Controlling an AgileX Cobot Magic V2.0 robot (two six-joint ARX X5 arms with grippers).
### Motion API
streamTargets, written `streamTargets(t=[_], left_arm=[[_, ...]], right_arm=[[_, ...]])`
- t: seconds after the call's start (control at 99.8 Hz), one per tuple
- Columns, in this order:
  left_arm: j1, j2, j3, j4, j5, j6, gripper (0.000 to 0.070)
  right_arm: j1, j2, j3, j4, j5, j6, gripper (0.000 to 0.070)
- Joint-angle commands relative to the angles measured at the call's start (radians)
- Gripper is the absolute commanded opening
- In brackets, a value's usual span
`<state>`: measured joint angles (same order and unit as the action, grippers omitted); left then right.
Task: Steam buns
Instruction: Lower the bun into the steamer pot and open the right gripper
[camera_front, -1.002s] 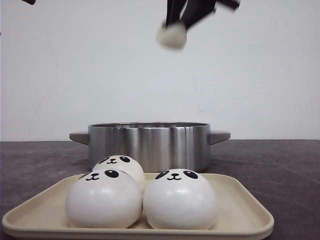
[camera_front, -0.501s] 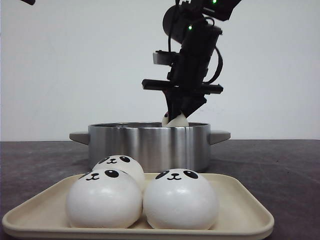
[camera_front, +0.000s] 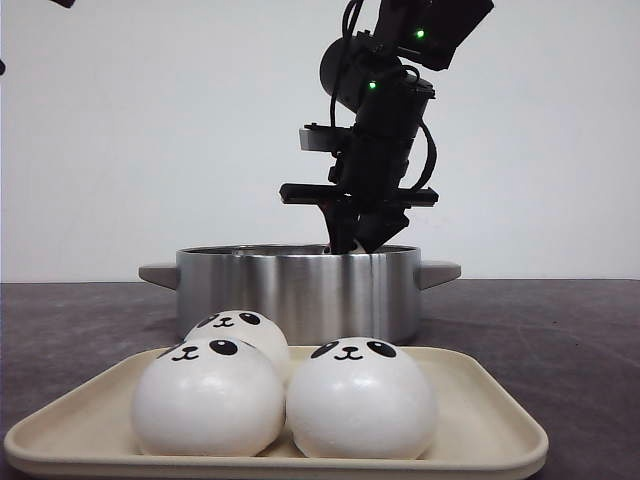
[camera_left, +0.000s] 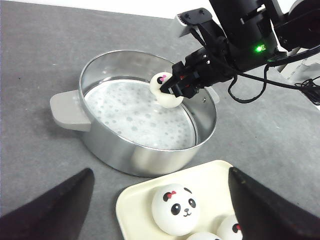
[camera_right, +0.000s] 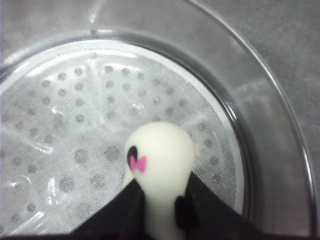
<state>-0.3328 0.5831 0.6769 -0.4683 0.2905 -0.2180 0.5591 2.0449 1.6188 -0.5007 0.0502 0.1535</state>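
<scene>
**Placing a bun in the steamer pot: right arm over the perforated liner**

Right gripper (camera_left: 172, 86) has its jaws closed tight on one bun (camera_right: 159, 150), squeezing its lower part so the top bulges out. The bun hangs inside the rim of the steel pot (camera_front: 297, 288), above the white perforated liner (camera_left: 131, 116), toward the far-right side of the pot. Whether it touches the liner yet: cannot tell.

Three more buns (camera_front: 360, 398) sit on the beige tray (camera_front: 480, 425) in front of the pot, on the worktop (camera_front: 560, 330).

Left gripper (camera_left: 160, 210): jaws wide apart, nothing held, hanging high above tray and pot.

Judgement for this step: lower until the bun rests on the liner, then open slowly so the squashed bun springs back without rolling. Set it near the wall; three more need room. Lift straight up, clear of the rim.
</scene>
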Motion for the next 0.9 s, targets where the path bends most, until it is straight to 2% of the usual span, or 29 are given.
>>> streamTargets(t=[0.0,0.11,0.231,0.371,0.491,0.712,0.892], left_arm=[[-0.007,0.005,0.010,0.011,-0.007,0.019,0.0524],[-0.012,0.005,0.010,0.011,-0.006,0.020,0.0524],[-0.017,0.005,0.010,0.011,-0.006,0.019,0.0524],[-0.026,0.005,0.010,0.011,-0.007,0.020,0.0524],[-0.029,0.005,0.010,0.011,-0.007,0.025,0.0524],[-0.032,0.005,0.010,0.011,-0.011,0.027,0.0524],[-0.048,0.005,0.010,0.010,-0.011,0.027,0.0524]], right_arm=[[0.006,0.022,0.026,0.012,0.003,-0.008,0.0140],[0.006,0.022,0.026,0.018,0.003,-0.007,0.0152],[0.006,0.022,0.026,0.021,0.004,-0.007,0.0300],[0.006,0.022,0.026,0.021,0.003,-0.006,0.0316],[0.006,0.022,0.026,0.021,0.003,-0.004,0.0387],[0.006,0.022,0.026,0.021,0.003,0.009,0.0391],[0.006,-0.002,0.026,0.031,0.001,0.070,0.0384]])
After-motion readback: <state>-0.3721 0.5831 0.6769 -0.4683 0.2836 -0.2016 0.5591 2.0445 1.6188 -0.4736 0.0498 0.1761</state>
